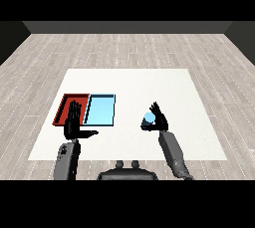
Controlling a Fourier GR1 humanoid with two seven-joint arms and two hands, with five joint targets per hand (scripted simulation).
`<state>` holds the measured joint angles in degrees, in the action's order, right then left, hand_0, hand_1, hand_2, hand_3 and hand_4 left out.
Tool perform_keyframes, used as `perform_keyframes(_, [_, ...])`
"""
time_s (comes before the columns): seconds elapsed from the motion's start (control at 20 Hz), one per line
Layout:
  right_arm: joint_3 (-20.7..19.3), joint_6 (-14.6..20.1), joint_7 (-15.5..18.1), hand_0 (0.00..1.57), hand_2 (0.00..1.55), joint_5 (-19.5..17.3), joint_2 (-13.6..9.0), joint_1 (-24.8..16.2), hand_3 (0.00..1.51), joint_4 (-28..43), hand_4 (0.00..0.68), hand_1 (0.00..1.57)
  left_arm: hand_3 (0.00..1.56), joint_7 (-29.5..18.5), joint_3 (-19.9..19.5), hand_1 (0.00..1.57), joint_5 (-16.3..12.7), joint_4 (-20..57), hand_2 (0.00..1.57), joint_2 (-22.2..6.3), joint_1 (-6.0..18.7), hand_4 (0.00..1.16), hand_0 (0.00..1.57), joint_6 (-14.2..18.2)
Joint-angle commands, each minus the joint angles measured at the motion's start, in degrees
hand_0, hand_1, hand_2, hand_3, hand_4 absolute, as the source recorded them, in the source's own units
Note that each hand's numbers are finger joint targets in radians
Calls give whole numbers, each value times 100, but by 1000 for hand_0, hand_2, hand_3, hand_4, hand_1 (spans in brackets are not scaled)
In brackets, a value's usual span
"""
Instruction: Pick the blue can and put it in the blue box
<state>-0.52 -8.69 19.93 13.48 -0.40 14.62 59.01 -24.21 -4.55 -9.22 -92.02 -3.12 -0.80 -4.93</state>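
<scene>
Nearest, the right hand is open beside the blue can, which stands on the white table at the right of the trays. The left hand rests flat with straight fingers by the red tray. Farther back and to the left of the can lies the blue tray, so the carry should run leftward.

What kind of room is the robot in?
Probably a bare practice room for sorting. A white table stands on a grey plank floor, with a red tray and a blue tray on it. The right hand is open beside a blue can.
</scene>
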Motion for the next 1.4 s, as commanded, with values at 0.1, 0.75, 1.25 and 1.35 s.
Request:
perform_keyframes(0.1, [332, 213, 133, 0, 0, -73, 36, -273, 0, 166, 0, 0, 0, -228, -103, 0, 2, 263, 0, 13, 124, 0, 0, -7])
perform_keyframes(0.75, [535, 714, 422, 1056, 1218, -151, -5, 343, 1127, -735, 177, 1056, 0, 338, -68, 0, -181, -281, 0, 4, 142, 0, 0, 55])
perform_keyframes(1.25, [293, 1006, -90, 1555, 1490, -388, -155, 576, 1441, -806, 680, 1555, 0, 70, -32, 0, -235, -61, 0, 18, 70, 0, 0, -185])
perform_keyframes(1.35, [371, 1243, -172, 1552, 1481, -465, 13, 915, 1428, -803, 672, 1552, 0, -85, 67, 0, -40, -6, 0, 183, -17, 0, 0, 29])
